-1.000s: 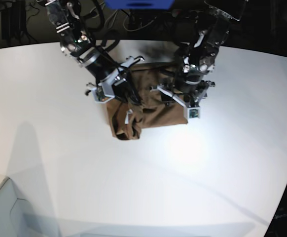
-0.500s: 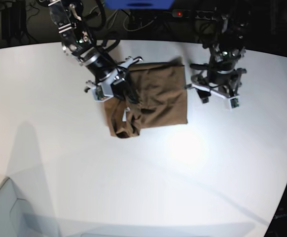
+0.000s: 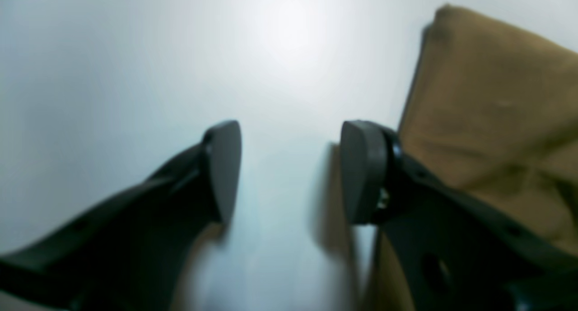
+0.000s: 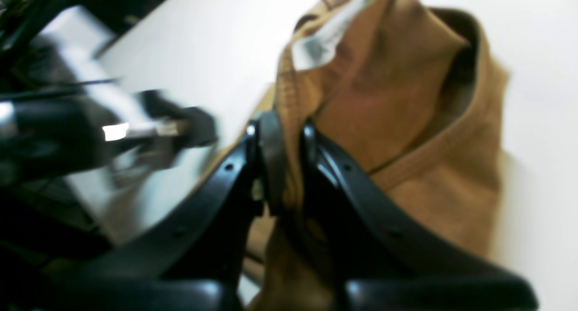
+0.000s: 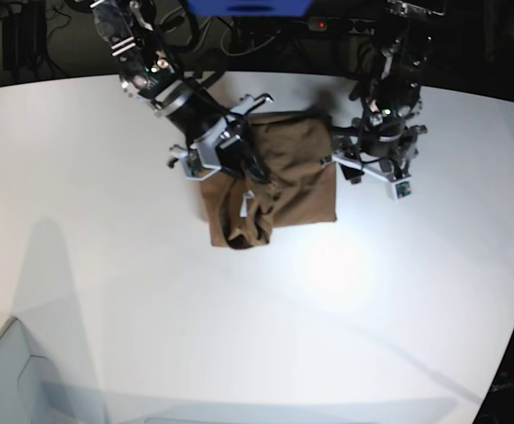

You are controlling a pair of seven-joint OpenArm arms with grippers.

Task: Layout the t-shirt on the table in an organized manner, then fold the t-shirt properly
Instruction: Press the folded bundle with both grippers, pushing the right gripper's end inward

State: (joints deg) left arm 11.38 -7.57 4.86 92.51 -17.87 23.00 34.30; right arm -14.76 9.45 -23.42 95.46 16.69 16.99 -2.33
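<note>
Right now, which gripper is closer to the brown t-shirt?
Right. The right gripper is clamped on a fold of the brown t-shirt; the left gripper hangs open over the white table just beside the shirt's edge, holding nothing.

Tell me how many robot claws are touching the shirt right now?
1. The right claw is pinched shut on a fold of the t-shirt. The left claw is open over the bare table, just beside the shirt's edge, holding nothing.
</note>
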